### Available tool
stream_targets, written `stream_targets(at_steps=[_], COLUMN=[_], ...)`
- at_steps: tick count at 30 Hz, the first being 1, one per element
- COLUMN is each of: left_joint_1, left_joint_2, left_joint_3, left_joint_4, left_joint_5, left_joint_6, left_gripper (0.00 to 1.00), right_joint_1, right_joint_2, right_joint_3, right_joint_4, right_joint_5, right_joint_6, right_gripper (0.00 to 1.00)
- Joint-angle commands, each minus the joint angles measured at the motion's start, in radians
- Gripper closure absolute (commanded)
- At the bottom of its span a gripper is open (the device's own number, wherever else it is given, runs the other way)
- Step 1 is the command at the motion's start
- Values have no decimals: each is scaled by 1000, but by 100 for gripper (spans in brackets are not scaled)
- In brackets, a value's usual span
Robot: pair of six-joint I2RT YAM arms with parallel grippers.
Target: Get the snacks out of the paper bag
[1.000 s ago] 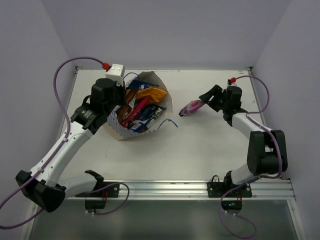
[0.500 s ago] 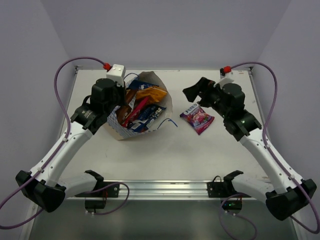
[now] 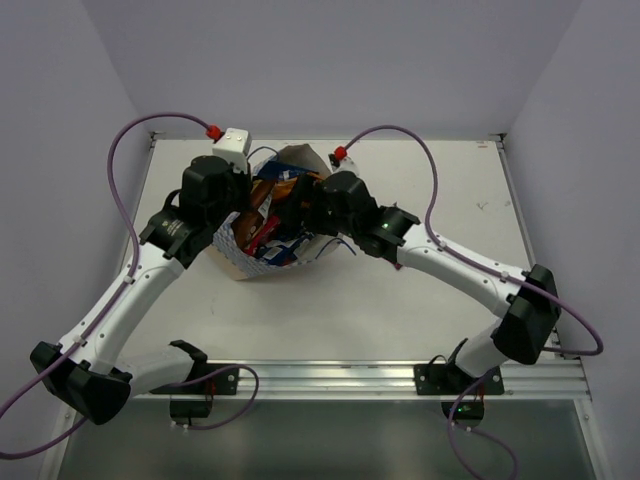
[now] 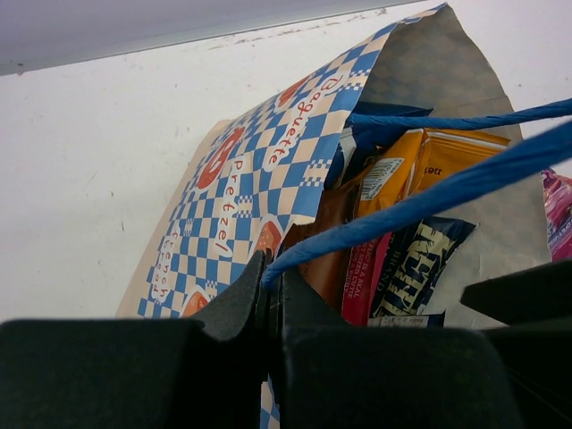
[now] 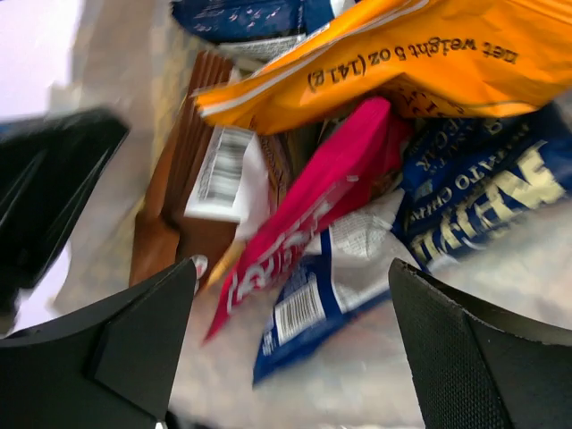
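Reaching into the paper bag (image 4: 250,179), your right gripper (image 5: 295,313) gapes empty; left gripper (image 4: 270,290) pinches the string handle (image 4: 429,201). Close on the pink packet (image 5: 313,214) at frame centre next.

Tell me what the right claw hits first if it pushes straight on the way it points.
Most likely the pink packet in the paper bag, straight ahead of the open right claw. The blue-and-white packet beside it is about as close; the blur hides which sits higher.

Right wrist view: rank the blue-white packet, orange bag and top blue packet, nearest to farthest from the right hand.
1. Blue-white packet, low centre, in front of the right hand.
2. Orange bag, upper middle.
3. Top blue packet, top edge.
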Motion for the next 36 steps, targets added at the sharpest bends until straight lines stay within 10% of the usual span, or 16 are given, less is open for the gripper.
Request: stream_targets(at_steps=[1, 15, 23, 36], left_joint_1=[-10, -10, -10, -10], left_joint_2=[-7, -17, -33, -37], left_joint_3=[32, 12, -2, 13], left_joint_4=[-16, -18, -18, -35], left_joint_5=[25, 28, -32, -104], left_joint_6=[4, 10, 23, 66], left_gripper=[100, 100, 100, 100], right_joint_1=[-2, -1, -1, -4], right_joint_2=[71, 273, 156, -62], right_joint_3=[80, 128, 89, 201], right_joint_4=[29, 135, 166, 115], right_joint_5=[50, -63, -100, -172], right_joint_6=[102, 107, 26, -142], right_gripper=[10, 33, 98, 100])
